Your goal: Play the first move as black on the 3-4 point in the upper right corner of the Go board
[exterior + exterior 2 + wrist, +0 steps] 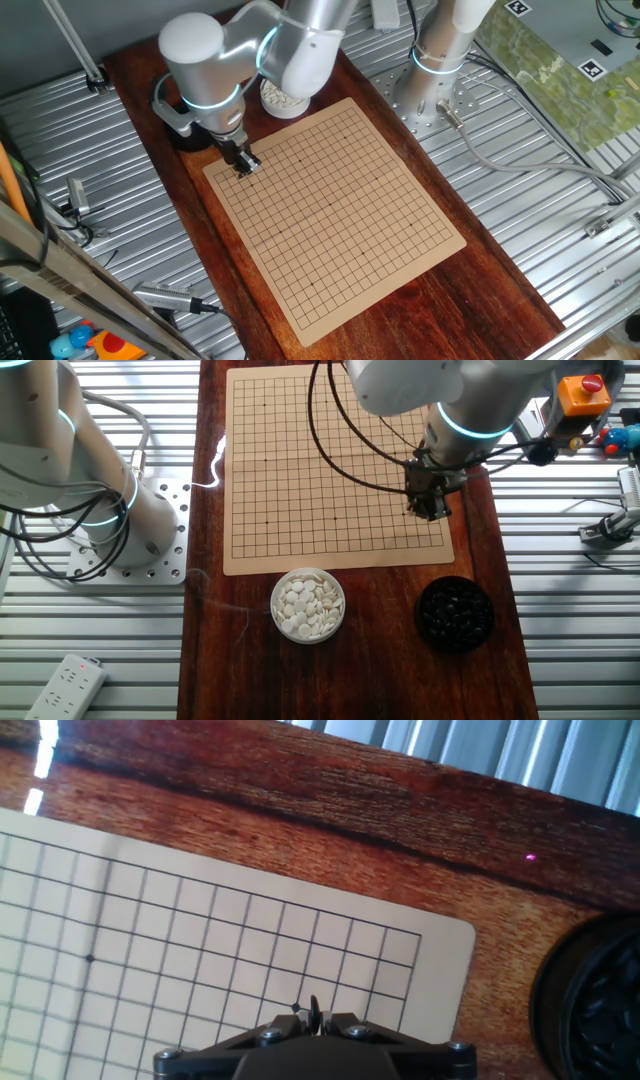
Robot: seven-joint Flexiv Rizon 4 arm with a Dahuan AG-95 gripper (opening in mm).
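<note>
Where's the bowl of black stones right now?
In the other fixed view the bowl of black stones sits on the wooden tabletop, just off the board corner under the gripper, apart from the bowl of white stones.

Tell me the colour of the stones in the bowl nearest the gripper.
Black stones, clearest in the other fixed view.

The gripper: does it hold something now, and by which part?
The gripper appears to pinch a black stone on edge between its fingertips, low over the board near its corner.
</note>
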